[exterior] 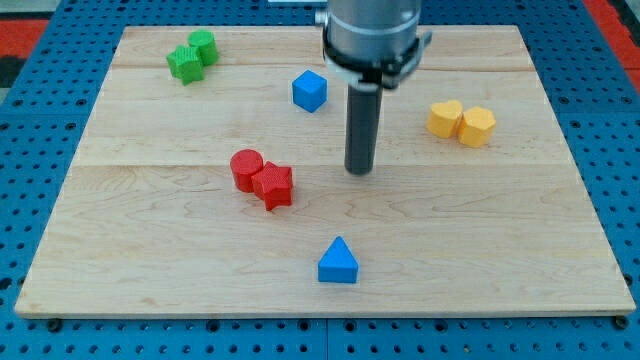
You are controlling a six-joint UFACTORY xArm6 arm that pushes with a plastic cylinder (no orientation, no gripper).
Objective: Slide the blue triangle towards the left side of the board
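The blue triangle (338, 262) lies on the wooden board (150, 240), low and near the middle of the view. My tip (359, 171) rests on the board above it and slightly to the right, well apart from it. A blue cube (309, 91) sits to the upper left of the rod.
A red cylinder (246, 169) and a red star (272, 186) touch each other left of my tip. Two green blocks (191, 56) sit at the board's top left. A yellow heart (446, 118) and a yellow hexagon (477, 126) sit at the right.
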